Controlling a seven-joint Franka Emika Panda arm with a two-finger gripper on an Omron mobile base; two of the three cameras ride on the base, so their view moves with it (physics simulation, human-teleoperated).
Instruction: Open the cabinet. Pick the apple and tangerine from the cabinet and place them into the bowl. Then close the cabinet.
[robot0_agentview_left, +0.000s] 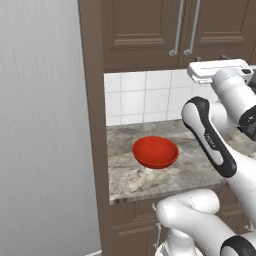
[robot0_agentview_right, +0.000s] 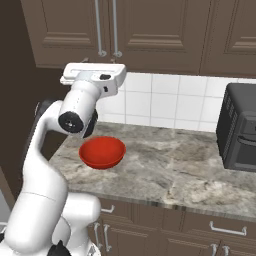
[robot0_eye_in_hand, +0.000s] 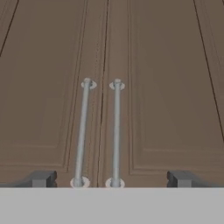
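Note:
The cabinet (robot0_agentview_left: 145, 30) (robot0_agentview_right: 150, 30) hangs above the counter with both doors shut, so the apple and the tangerine are hidden. In the hand view the cabinet doors (robot0_eye_in_hand: 166, 87) are close, and two silver bar handles (robot0_eye_in_hand: 82, 131) (robot0_eye_in_hand: 116, 131) run side by side along the centre seam. My gripper (robot0_eye_in_hand: 113, 179) (robot0_agentview_left: 212, 61) (robot0_agentview_right: 97, 64) is raised just below and in front of the handles' lower ends, open, with nothing between its fingertips (robot0_eye_in_hand: 41, 178). The red bowl (robot0_agentview_left: 155, 151) (robot0_agentview_right: 102, 151) sits empty on the counter beneath my arm.
The marble counter (robot0_agentview_right: 175, 170) stretches right to a black oven-like appliance (robot0_agentview_right: 240, 127). White tiles (robot0_agentview_right: 165, 102) back the counter. A tall grey panel (robot0_agentview_left: 45, 125) stands on the left. Base cabinets (robot0_agentview_right: 165, 225) with short handles are under the counter.

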